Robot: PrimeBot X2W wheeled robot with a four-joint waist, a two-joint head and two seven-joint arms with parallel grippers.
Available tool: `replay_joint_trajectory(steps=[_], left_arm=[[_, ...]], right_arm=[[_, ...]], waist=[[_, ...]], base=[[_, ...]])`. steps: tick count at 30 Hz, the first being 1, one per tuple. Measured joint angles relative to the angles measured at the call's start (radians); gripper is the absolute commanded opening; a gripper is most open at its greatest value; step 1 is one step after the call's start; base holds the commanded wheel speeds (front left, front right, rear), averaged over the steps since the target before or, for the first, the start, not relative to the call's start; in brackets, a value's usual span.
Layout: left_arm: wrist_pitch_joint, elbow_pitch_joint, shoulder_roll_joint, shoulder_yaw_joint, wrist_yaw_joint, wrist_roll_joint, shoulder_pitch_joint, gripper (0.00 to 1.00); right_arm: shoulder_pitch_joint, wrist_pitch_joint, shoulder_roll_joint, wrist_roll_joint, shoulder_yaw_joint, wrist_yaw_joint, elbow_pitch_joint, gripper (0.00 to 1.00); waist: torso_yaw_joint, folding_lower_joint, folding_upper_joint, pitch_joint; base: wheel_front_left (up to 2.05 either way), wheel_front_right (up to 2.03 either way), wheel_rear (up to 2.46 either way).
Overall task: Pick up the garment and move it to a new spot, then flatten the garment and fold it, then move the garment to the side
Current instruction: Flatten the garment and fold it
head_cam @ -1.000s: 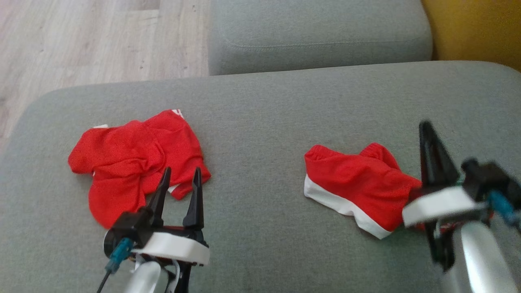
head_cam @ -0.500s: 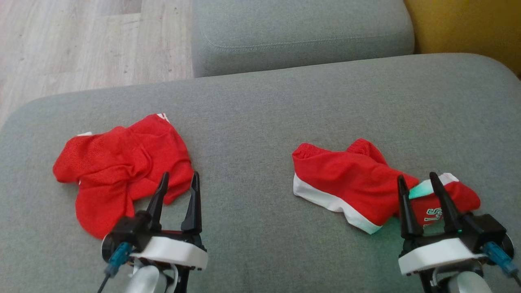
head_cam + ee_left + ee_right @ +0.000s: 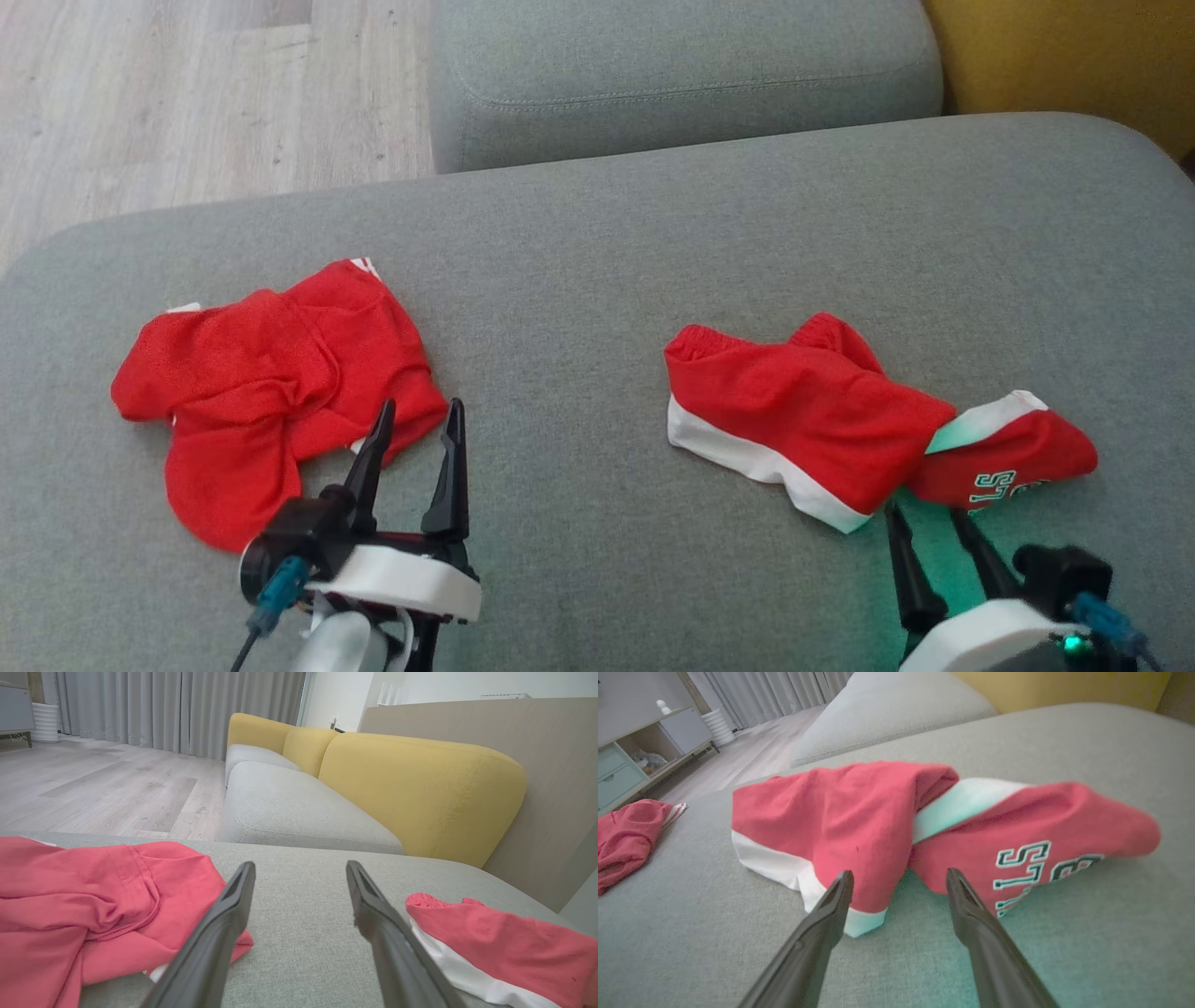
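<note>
A red garment with white trim and teal-outlined lettering (image 3: 812,411) lies crumpled at the right of the grey seat cushion (image 3: 597,261). Just short of its near edge my right gripper (image 3: 924,511) stands open and holds nothing. In the right wrist view the same garment (image 3: 859,816) lies just beyond the spread fingers of the right gripper (image 3: 899,873). A second crumpled red garment (image 3: 271,383) lies at the left. My left gripper (image 3: 422,406) is open beside that garment's near right corner, touching nothing. The left wrist view has the left gripper (image 3: 300,865) over bare cushion between the two garments.
Behind the seat sits another grey cushion (image 3: 681,75), with a yellow backrest (image 3: 1055,56) at the far right. Wooden floor (image 3: 187,103) lies beyond the cushion's left edge. A cabinet with drawers (image 3: 626,760) stands across the room.
My right gripper has opened, let go of the lettered garment and drawn back toward the near edge. The garment's lettered end now lies on the cushion. The head camera shifted slightly.
</note>
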Motion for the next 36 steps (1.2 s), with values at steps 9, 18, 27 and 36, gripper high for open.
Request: replay_joint_trajectory(steps=[9,18,27,36], left_arm=[[0.000,0.010,0.000,-0.004,-0.008,0.010,-0.003,1.00],[0.000,0.013,0.000,-0.015,-0.009,0.011,-0.026,1.00],[0.000,0.024,0.003,-0.019,-0.008,0.016,-0.031,1.00],[0.000,0.025,0.003,-0.018,0.000,0.013,-0.030,1.00]], right_arm=[[-0.029,0.008,0.000,0.073,0.047,0.000,0.130,1.00],[-0.139,-0.012,0.000,0.095,0.064,0.000,0.229,1.00],[-0.226,-0.050,0.000,0.070,0.088,0.000,0.304,0.00],[-0.267,-0.050,-0.001,0.000,0.009,0.000,0.151,0.00]], waist=[[0.014,0.0000,0.0000,0.015],[0.040,0.0000,0.0000,0.049],[0.060,0.0001,0.0000,0.054],[0.063,0.0000,0.0000,0.015]], base=[[0.00,0.00,0.00],[0.00,0.00,0.00],[0.00,0.00,0.00],[0.00,0.00,0.00]])
